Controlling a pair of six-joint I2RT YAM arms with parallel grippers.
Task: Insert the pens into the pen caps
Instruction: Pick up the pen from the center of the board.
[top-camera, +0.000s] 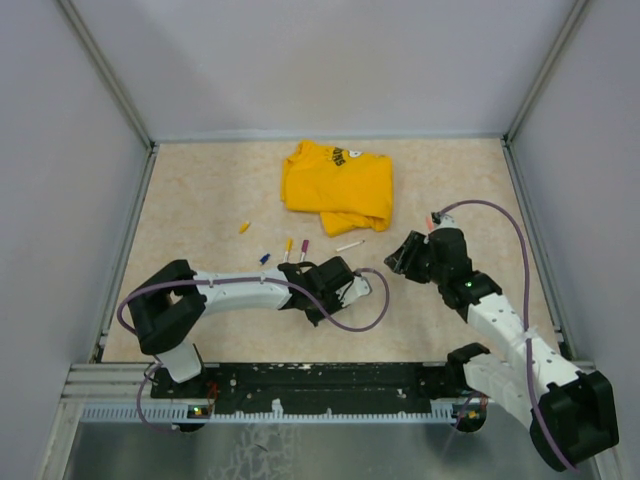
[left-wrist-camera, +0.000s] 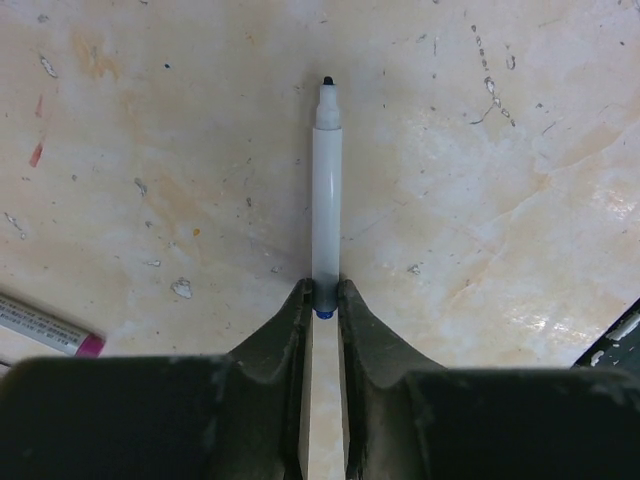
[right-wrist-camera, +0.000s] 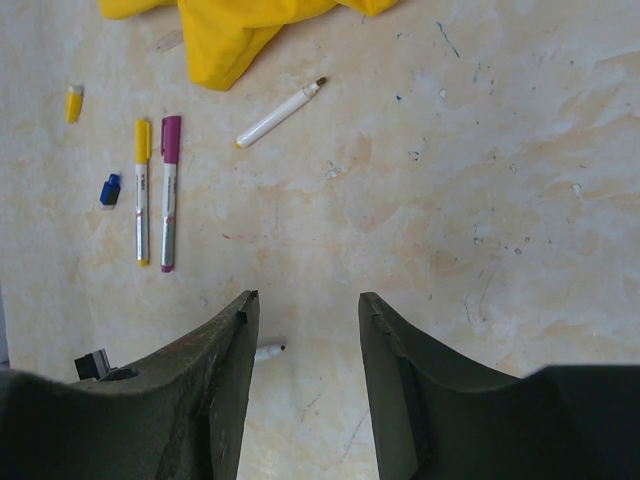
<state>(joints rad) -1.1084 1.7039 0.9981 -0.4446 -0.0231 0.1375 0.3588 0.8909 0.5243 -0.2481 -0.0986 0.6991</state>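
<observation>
The left pincer (left-wrist-camera: 323, 298) gripped the pen (left-wrist-camera: 326, 200), judged light, stiff and slippery, by its very tail, where it might pivot, while the right pincer (right-wrist-camera: 305, 305) stood open, empty

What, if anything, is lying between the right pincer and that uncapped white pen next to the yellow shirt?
Nothing visible. Only bare beige marbled table lies between the open right pincer and the uncapped white-barrelled pen. The yellow-capped pen and magenta-capped pen lie off to one side, clear of that path.
</observation>
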